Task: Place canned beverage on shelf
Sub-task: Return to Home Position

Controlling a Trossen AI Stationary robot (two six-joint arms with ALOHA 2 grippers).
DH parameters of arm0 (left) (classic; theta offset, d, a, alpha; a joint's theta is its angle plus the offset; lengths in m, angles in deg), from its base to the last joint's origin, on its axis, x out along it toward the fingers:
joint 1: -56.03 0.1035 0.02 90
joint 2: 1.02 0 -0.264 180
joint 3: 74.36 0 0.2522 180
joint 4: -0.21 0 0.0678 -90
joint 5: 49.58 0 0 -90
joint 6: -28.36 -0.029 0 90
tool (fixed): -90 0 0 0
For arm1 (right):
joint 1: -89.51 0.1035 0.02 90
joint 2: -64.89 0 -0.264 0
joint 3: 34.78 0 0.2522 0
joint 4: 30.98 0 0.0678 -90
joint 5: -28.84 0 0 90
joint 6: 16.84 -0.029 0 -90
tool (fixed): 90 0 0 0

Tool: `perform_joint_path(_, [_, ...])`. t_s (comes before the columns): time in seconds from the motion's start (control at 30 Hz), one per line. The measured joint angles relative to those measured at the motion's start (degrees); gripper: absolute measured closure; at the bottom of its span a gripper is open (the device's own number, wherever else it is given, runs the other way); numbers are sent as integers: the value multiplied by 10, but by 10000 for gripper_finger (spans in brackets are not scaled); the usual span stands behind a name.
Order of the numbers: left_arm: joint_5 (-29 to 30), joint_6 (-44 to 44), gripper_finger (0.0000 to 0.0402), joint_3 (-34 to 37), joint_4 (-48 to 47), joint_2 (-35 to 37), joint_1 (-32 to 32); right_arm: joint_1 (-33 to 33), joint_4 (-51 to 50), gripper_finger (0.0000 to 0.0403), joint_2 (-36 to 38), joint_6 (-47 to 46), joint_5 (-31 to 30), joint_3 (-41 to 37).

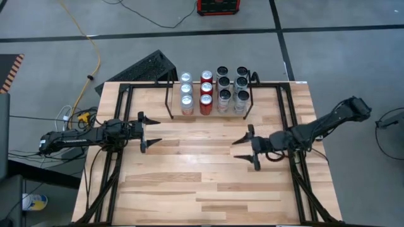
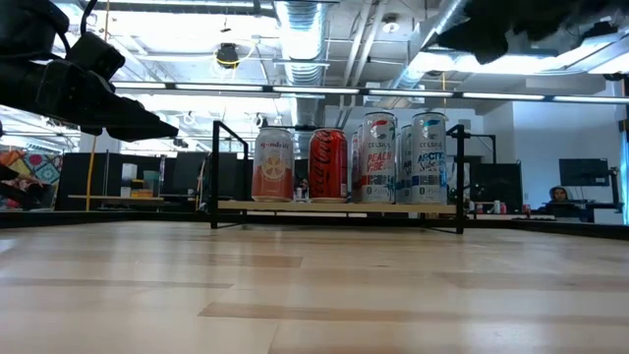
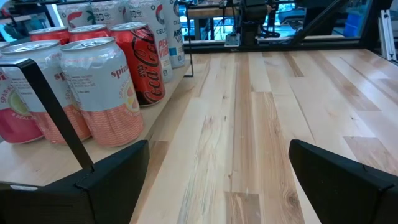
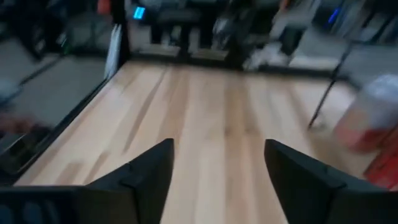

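The shelf (image 1: 170, 101) stands at the table's far middle, its wood board (image 2: 334, 206) carrying several cans in four rows. From left to right the rows are white-and-orange cans (image 2: 273, 165), red cans (image 2: 327, 165) and two rows of pale cans (image 2: 429, 157). All of them stand upright on their bases. My left gripper (image 1: 148, 130) hovers open at the table's left, near the shelf's left end, with the cans beside it in its wrist view (image 3: 102, 93). My right gripper (image 1: 247, 146) is open over the table's right half, with nothing between its fingers (image 4: 149, 174).
Long black tubular rails run along the table's left (image 1: 117, 157) and right (image 1: 297, 176) sides. A black perforated panel (image 1: 148, 66) lies off the far left corner. Bare wood (image 1: 202, 176) lies between the grippers and toward the near edge. A person (image 2: 558, 197) sits far back in the room.
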Motion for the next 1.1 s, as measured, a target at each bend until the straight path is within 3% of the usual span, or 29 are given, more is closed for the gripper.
perform_joint_path(0.13, [0,0,28,0,0,0,0,-23,209,165,5,60,-13,-107])
perform_joint_path(0.23, [0,0,28,0,0,0,0,-77,311,222,5,67,7,-173])
perform_joint_path(0.33, [0,0,28,0,0,0,0,-145,322,294,21,40,60,-213])
perform_joint_path(0.47, [0,0,28,0,0,0,0,-240,305,383,65,1,195,-233])
perform_joint_path(0.53, [0,0,28,0,0,0,0,-278,271,384,93,-10,256,-235])
perform_joint_path(0.63, [0,0,28,0,0,0,0,-310,192,373,140,-11,278,-235])
perform_joint_path(0.87, [0,0,28,0,0,0,0,-311,56,387,248,-12,263,-235])
perform_joint_path(0.97, [0,0,28,0,0,0,0,-298,9,384,298,-12,229,-235])
perform_joint_path(1.1, [0,0,28,0,0,0,0,-283,14,378,354,-10,194,-252])
